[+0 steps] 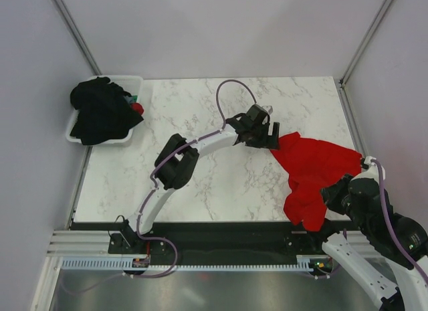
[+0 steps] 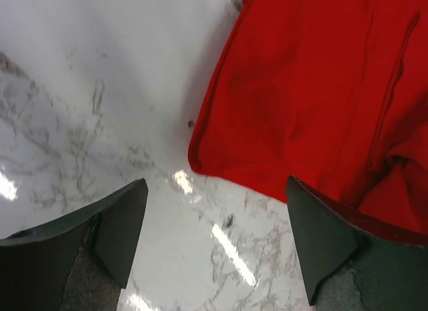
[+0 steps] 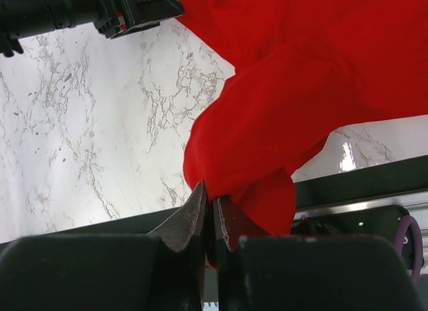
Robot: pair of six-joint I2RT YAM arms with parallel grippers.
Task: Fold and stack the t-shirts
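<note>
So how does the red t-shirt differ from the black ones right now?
The red t-shirt lies rumpled on the marble table at the right; the black t-shirts are heaped in the white tub at the far left. The right gripper has its jaws shut on the red t-shirt's near edge; no gripper touches the black ones. Neither is folded yet.

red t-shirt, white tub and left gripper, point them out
bright red fabric t-shirt (image 1: 314, 165): top view, middle of the cloth
white rectangular plastic tub (image 1: 132, 79): top view, far right rim corner
left gripper (image 2: 215, 188): left wrist view, midway between open fingertips
</note>
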